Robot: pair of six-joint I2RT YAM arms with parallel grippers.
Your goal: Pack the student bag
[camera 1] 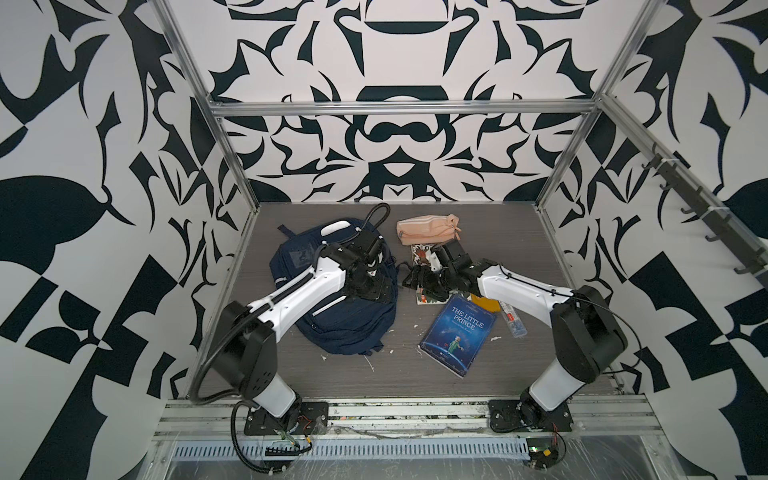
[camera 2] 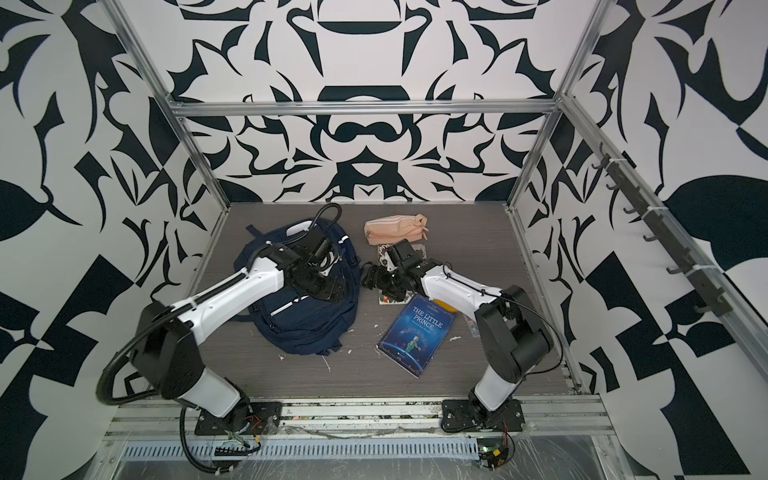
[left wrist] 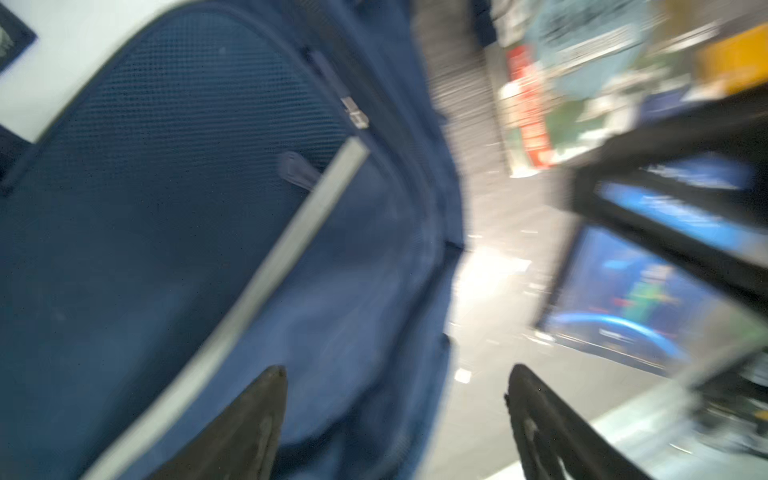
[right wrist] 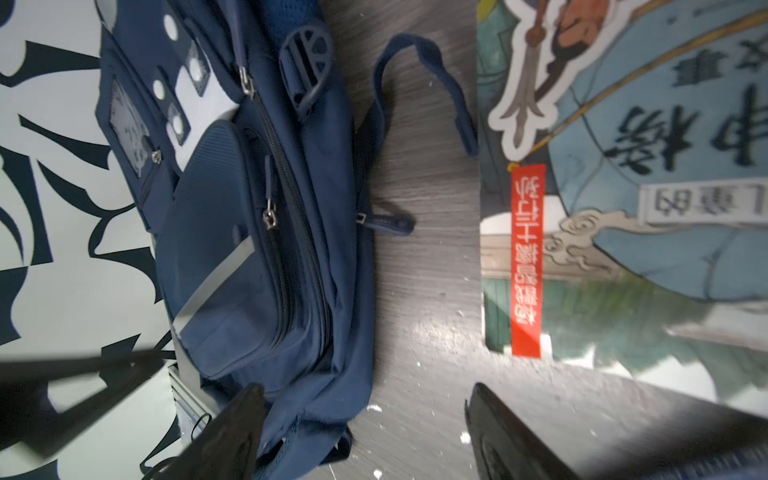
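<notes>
Your bag (camera 1: 345, 328) is lying flat on the left half of the tabletop (camera 1: 374, 382). Your left claw (left wrist: 397, 374) is hovering over the bag's right side, released, with nothing between its fingers. Your right claw (right wrist: 368, 390) is hanging over the bare strip between the bag and a picture book (right wrist: 623, 208), likewise released and empty. A blue book (camera 1: 459, 334) is lying nearer the front edge, and a pink pouch (camera 1: 428, 230) is sitting near the back edge.
</notes>
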